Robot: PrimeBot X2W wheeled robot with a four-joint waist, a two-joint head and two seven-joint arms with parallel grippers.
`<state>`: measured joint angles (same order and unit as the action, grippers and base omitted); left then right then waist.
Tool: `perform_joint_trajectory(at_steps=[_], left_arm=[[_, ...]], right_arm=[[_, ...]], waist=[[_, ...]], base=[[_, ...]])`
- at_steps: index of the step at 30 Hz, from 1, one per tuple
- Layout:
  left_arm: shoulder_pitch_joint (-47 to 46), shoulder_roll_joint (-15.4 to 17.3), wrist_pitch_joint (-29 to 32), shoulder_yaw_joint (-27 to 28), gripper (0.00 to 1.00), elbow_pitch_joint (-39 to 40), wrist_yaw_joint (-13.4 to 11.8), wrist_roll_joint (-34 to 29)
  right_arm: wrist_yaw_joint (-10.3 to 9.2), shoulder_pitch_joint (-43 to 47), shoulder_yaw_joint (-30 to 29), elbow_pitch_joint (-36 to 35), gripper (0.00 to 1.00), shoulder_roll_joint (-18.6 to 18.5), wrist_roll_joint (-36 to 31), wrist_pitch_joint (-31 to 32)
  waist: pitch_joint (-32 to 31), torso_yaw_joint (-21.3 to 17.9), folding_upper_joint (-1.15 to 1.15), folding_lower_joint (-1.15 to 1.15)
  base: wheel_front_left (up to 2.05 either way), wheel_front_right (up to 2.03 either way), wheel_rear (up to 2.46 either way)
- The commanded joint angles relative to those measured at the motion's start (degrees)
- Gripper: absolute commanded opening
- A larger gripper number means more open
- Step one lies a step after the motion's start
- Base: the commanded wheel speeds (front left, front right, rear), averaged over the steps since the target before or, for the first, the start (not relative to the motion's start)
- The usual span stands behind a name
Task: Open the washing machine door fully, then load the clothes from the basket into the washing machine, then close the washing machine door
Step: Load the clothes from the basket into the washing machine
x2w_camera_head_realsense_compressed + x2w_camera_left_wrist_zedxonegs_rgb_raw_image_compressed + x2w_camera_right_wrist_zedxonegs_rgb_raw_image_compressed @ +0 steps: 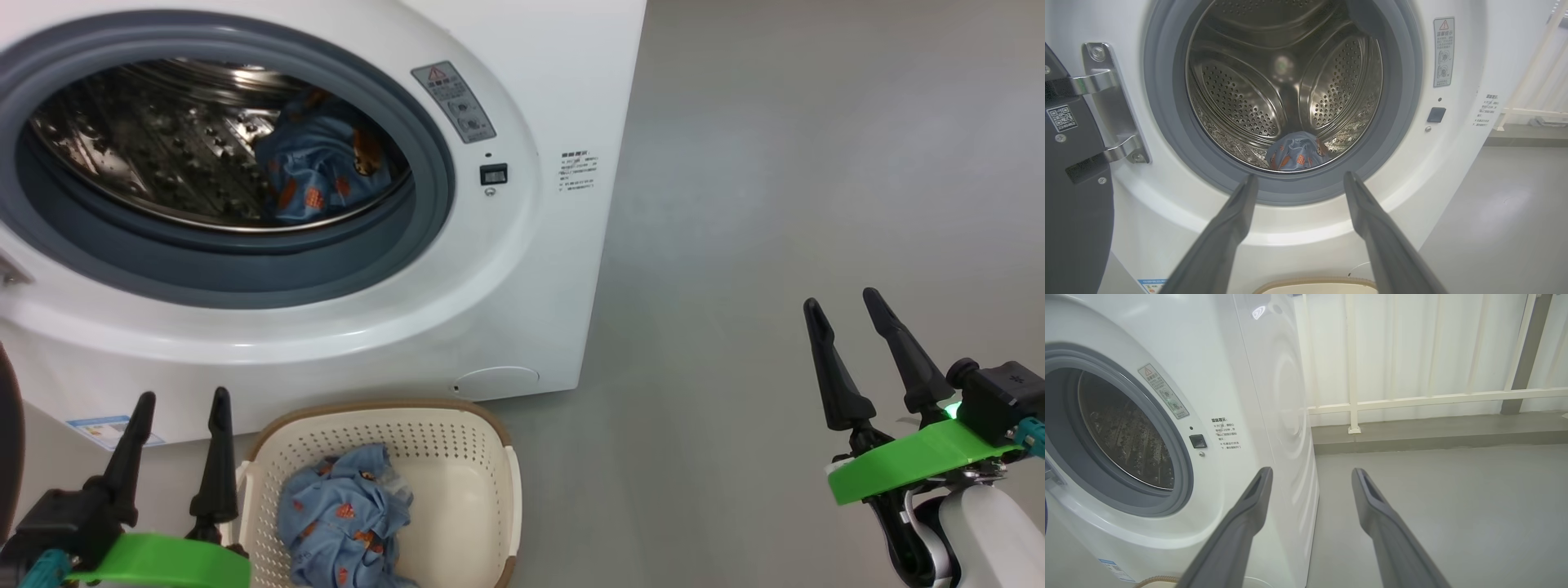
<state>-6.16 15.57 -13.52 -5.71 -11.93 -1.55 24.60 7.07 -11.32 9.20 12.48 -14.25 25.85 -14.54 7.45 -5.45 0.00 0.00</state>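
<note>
The left pincer point(183, 396) and right pincer point(841, 298) hang spread wide, empty. Mid-loading, I'd say: one garment point(326, 167) is in the drum point(155, 139) and more clothes point(343, 514) sit in the basket point(457, 408), so next means reaching down for them.

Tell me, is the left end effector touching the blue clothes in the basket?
Apart. The head view shows the left end effector open and empty beside the basket, with bare cream wall between its fingers and the clothes.
</note>
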Motion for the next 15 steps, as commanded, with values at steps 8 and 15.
perform_joint_trajectory(at_steps=[8,15], left_arm=[[-4.0,2.4,0.2,1.3,1.0,-0.8,0.7,0.4],[-5.6,3.1,2.0,0.3,1.0,-4.5,1.4,0.7]], right_arm=[[0.42,-1.7,0.6,-1.9,1.0,0.6,-0.4,-0.5],[0.42,-2.3,0.3,-2.3,1.0,1.9,-1.0,-0.5]], waist=[[2.3,-1.2,0.0,0.0],[4.9,-2.1,0.0,0.0]], base=[[0.0,0.0,0.0],[0.0,0.0,0.0]])
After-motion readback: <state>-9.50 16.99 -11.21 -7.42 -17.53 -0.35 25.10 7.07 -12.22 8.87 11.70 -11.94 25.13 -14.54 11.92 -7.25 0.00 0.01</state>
